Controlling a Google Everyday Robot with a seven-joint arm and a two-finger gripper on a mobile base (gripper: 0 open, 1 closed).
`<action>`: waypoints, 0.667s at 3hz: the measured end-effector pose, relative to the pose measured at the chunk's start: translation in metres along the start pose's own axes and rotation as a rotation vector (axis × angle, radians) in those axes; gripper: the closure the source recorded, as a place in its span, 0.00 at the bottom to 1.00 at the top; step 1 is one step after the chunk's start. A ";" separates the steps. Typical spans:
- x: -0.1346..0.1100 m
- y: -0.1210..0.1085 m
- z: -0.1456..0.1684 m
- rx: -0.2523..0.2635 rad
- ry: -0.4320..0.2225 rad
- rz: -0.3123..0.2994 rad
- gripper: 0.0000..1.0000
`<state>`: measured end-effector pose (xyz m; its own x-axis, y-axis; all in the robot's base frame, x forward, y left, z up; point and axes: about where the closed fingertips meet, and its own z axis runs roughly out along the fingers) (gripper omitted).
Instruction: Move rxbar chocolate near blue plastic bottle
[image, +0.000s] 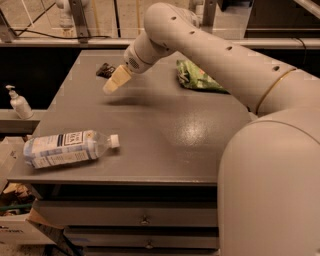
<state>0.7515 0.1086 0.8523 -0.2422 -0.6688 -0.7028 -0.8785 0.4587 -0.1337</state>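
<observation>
Chocolate bar (106, 70) lies flat near the far left corner of the gray surface (165, 135). It is small and dark. The gripper (114, 82) hangs just in front of the bar and a little to its right. It is tan and points down and to the left. It sits at the end of a big white arm (215, 55) that reaches in from the right. The gripper is very near the bar, but I cannot tell if it touches it. I also cannot tell if the gripper is open or closed. A soft shadow (125, 100) lies on the surface under it.

The water bottle (67, 148) lies on its side at the near left edge of the surface, well apart from the bar. Its white cap (114, 141) points to the right. Its label is pale blue and white with a dark patch.

A green chip bag (197, 77) lies at the far right, partly behind the arm. A small white pump bottle (19, 102) stands upright on a lower ledge to the left of the surface. Drawers (145, 217) sit under the surface.
</observation>
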 end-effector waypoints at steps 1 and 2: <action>-0.003 -0.001 0.018 -0.006 0.005 0.015 0.00; -0.006 -0.004 0.035 -0.006 0.005 0.029 0.00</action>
<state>0.7710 0.1310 0.8331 -0.2698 -0.6581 -0.7030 -0.8736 0.4744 -0.1089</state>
